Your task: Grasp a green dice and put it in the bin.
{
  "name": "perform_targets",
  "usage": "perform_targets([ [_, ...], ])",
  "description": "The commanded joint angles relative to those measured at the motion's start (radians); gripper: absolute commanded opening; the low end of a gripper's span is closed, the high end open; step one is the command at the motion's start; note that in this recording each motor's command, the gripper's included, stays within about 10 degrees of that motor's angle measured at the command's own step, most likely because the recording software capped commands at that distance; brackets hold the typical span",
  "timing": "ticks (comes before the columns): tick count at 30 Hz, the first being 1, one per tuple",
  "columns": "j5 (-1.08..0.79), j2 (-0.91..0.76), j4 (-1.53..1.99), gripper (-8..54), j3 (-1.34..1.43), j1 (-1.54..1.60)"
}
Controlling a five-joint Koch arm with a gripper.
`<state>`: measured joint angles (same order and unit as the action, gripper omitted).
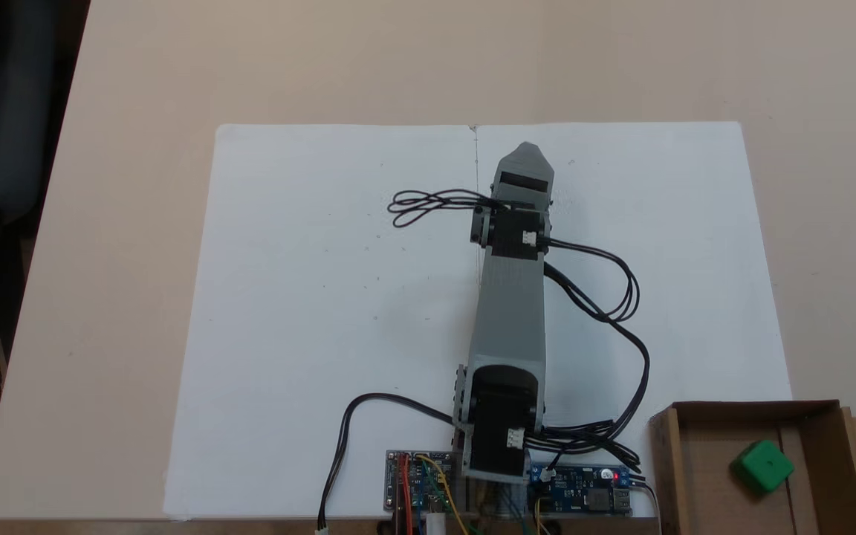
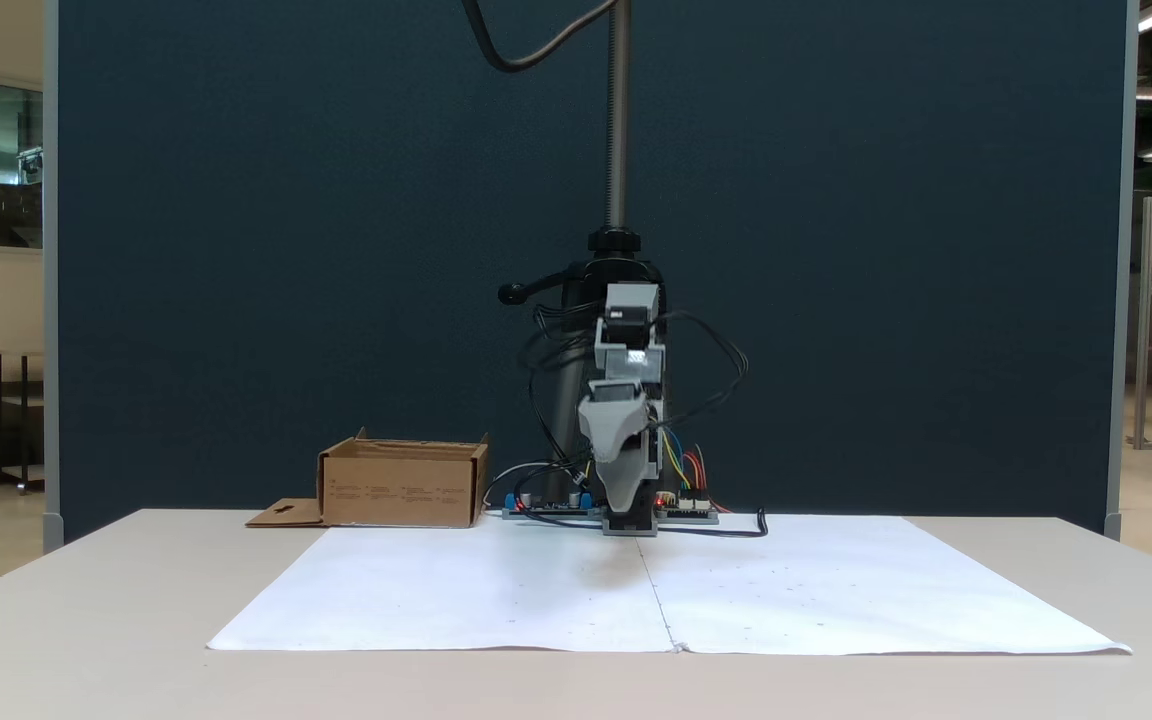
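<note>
Tool (image 1: pixel 525 154) hangs mid-frame, its state untellable; dice (image 1: pixel 762 466) lies in bin (image 1: pixel 755 409), lower right. Task looks done.

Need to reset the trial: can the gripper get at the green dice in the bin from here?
Probably yes. The green dice lies in the open-topped bin beside the arm's base, nothing covering it. The gripper points away over the white sheet, so the arm must swing round.

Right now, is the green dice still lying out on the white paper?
No, the green dice sits inside the cardboard bin, off the white paper.
</note>
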<state>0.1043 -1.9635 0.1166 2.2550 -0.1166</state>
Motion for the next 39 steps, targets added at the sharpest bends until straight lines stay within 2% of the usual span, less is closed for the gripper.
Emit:
perform_targets([
  [1, -0.074, -0.061, -0.164, 43.2, 0.049, -0.003],
  [8, -0.137, -0.161, -0.403, 43.1, 0.324, 0.017],
  [17, -0.138, -0.385, -0.719, 43.1, 0.678, 0.071],
  [27, -0.141, -0.410, -1.034, 43.2, 0.874, 0.107],
  [39, -0.163, -0.410, -1.256, 43.2, 0.876, 0.138],
])
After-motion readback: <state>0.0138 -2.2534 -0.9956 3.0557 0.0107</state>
